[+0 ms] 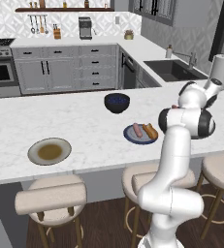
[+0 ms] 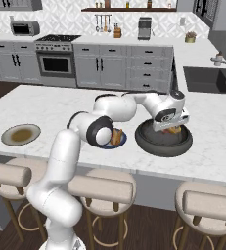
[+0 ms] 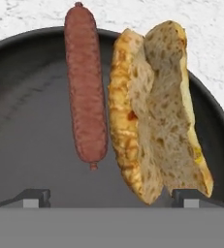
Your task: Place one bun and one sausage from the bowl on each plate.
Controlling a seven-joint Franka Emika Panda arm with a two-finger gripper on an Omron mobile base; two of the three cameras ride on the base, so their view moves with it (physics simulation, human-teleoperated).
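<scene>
The wide dark bowl (image 2: 151, 142) sits on the island counter, and my gripper (image 2: 170, 128) hangs open just above it. In the hand view the bowl (image 3: 31, 121) holds one sausage (image 3: 86, 87) and one split bun (image 3: 157, 111) side by side. My fingertips (image 3: 33, 196) stand far apart over the inside of the bowl, with nothing between them. The small blue-grey plate (image 1: 129, 135) carries a sausage (image 1: 137, 130) and a bun (image 1: 150, 131). The beige plate (image 1: 49, 151) with a brown centre lies bare at the counter's left, also seen as the beige plate (image 2: 20, 134).
A smaller dark blue bowl (image 1: 117, 102) stands farther back on the counter. My own elbow (image 2: 97, 129) covers part of the blue-grey plate (image 2: 120, 141). Padded stools (image 1: 50, 196) line the counter's near edge. A sink (image 1: 174, 69) lies at the back right.
</scene>
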